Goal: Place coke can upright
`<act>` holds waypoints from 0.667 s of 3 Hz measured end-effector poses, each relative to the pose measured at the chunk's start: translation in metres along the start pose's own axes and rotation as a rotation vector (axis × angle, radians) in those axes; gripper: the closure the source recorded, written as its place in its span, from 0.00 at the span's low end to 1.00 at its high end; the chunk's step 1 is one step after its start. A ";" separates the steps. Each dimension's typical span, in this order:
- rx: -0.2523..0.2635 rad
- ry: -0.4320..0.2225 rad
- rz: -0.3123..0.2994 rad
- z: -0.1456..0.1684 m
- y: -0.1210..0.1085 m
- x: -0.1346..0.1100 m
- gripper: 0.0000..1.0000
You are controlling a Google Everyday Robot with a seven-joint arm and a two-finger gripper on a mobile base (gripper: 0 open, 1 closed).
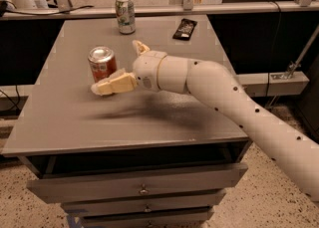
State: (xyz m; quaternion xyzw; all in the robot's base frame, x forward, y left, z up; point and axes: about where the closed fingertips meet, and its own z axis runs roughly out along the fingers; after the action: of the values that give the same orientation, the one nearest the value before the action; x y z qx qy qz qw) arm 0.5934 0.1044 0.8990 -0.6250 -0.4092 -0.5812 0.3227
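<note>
The red coke can (101, 62) stands upright on the grey table (75, 122), left of centre, silver top up. My gripper (118, 67) is just right of the can and is open. Its near finger (113, 84) lies in front of the can's base, and its far finger (140, 48) points up and away behind it. The can sits at the mouth of the fingers and neither one clamps it. The white arm (224, 97) reaches in from the lower right.
A green-and-white can (125, 14) stands at the table's far edge. A black flat snack bar lies at the far right of the table. Drawers (142, 188) sit below the front edge. A rail and frame run behind the table.
</note>
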 end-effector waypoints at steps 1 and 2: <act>0.012 0.018 0.025 -0.040 0.014 0.024 0.00; -0.046 0.012 0.024 -0.102 0.032 0.053 0.00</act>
State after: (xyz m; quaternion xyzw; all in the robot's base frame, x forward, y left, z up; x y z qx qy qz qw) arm 0.5745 0.0073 0.9656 -0.6336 -0.3861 -0.5902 0.3179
